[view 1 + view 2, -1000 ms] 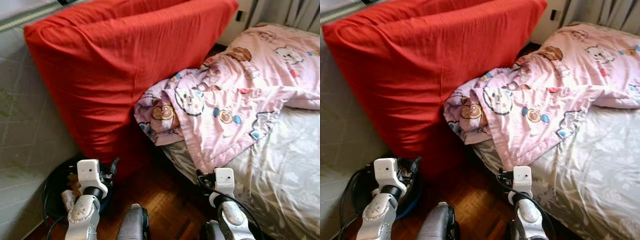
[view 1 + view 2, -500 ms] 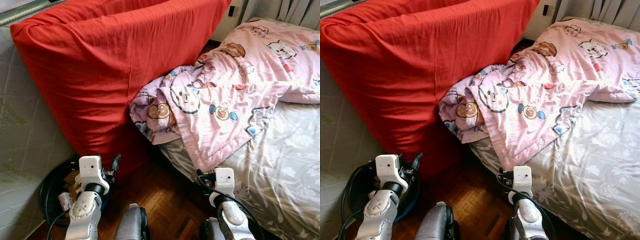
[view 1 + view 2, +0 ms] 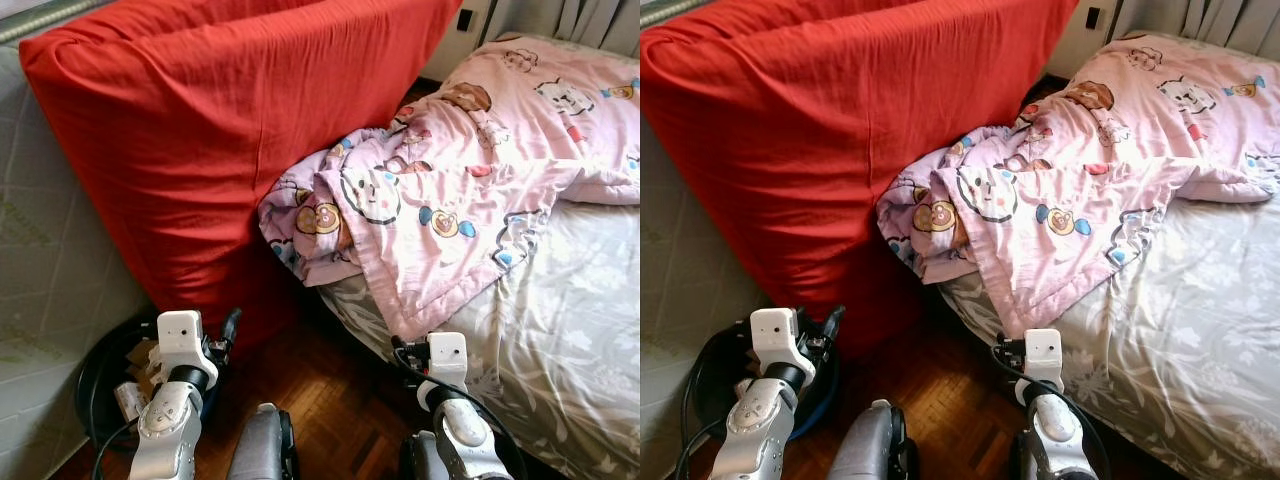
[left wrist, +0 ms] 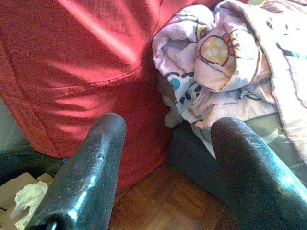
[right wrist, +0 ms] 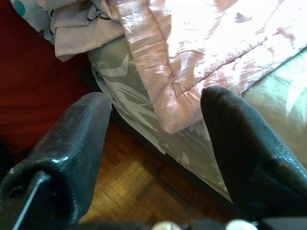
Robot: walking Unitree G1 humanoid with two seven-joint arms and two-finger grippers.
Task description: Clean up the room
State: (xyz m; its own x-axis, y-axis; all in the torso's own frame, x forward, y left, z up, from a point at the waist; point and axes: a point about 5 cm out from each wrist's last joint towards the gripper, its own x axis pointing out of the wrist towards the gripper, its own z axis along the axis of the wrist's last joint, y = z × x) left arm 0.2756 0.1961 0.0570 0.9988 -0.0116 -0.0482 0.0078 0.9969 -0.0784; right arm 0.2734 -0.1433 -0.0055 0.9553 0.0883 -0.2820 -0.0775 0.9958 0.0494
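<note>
With both my left gripper (image 4: 165, 158) and right gripper (image 5: 156, 143) spread empty, I could snag the overhanging pink cartoon-print quilt (image 3: 450, 190) and drag it floorward.

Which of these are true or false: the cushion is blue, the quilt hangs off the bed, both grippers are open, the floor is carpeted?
The big cushion is blue: false, the large fabric cushion is red.
The pink cartoon-print quilt spills over the bed's edge: true.
Both grippers are open and empty: true, the left gripper and right gripper hold nothing.
The floor is carpeted: false, it is dark wooden parquet floor.
</note>
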